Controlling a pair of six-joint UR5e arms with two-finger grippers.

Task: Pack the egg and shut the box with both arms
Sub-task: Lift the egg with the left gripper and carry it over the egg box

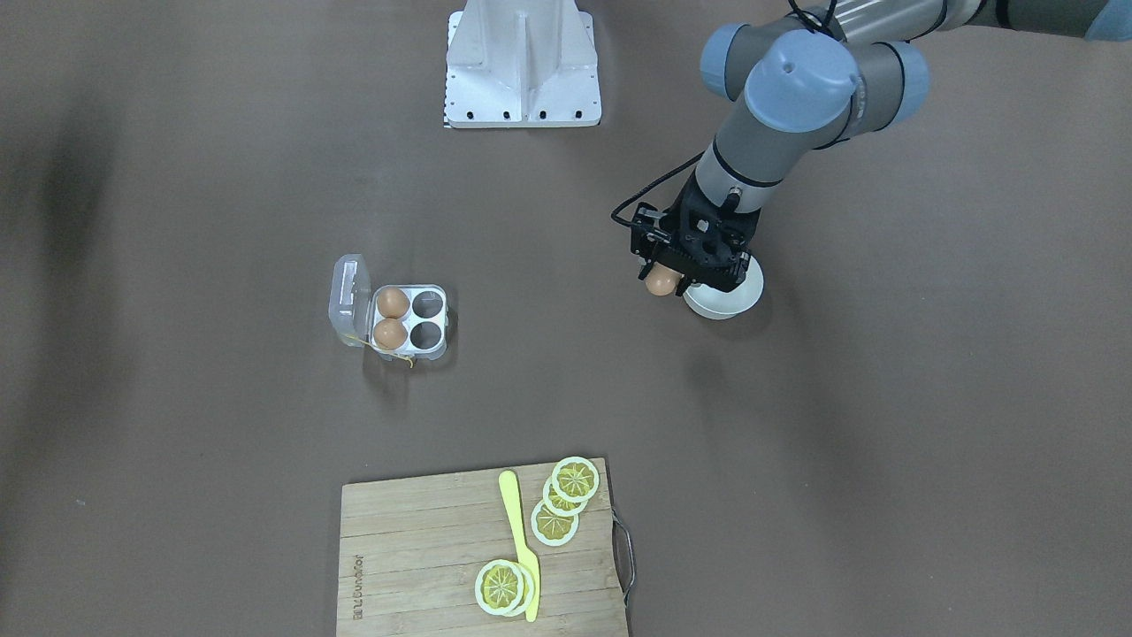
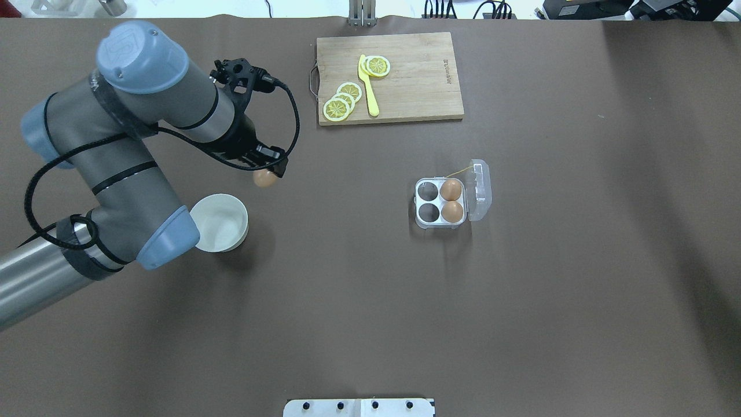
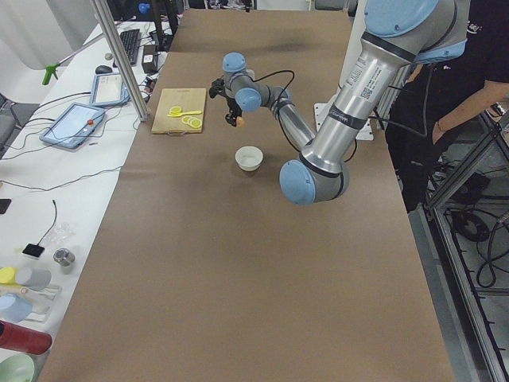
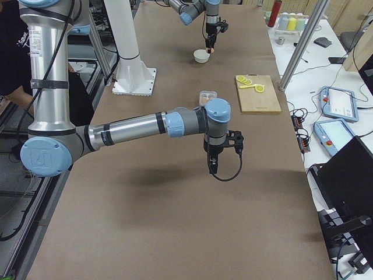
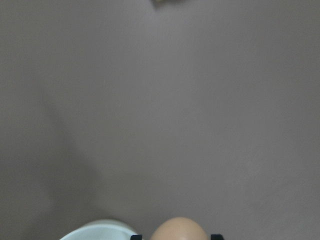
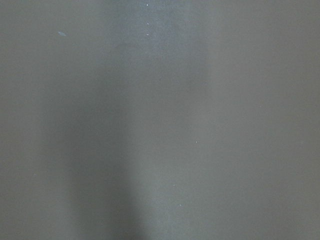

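The left arm's black two-finger claw [image 2: 267,172] is closed around a small smooth light-brown egg [image 2: 264,178], holding it in the air just beside the round white bowl [image 2: 220,222] and clear of the brown worktop [image 2: 347,301]. In the left wrist view the egg's rounded top shows between the two finger tips, with the bowl's rim to one side.

Further out, well apart from the claw, sits the small square clear-plastic egg box [image 2: 439,202], its hinged transparent lid [image 2: 480,190] swung open on the side away from the left arm. Two brown eggs fill the cells next to the lid; the two cells nearer the left arm are empty.

The step in hand looks like the carry. It would go best kept level and high enough to clear the box wall, then lowered straight over one empty cell, releasing only when the egg is seated.

The right arm's claw [image 4: 211,166] hangs over bare worktop; whether it is open I cannot tell.

Beyond lies a wooden cutting board [image 2: 405,87] with lemon slices.
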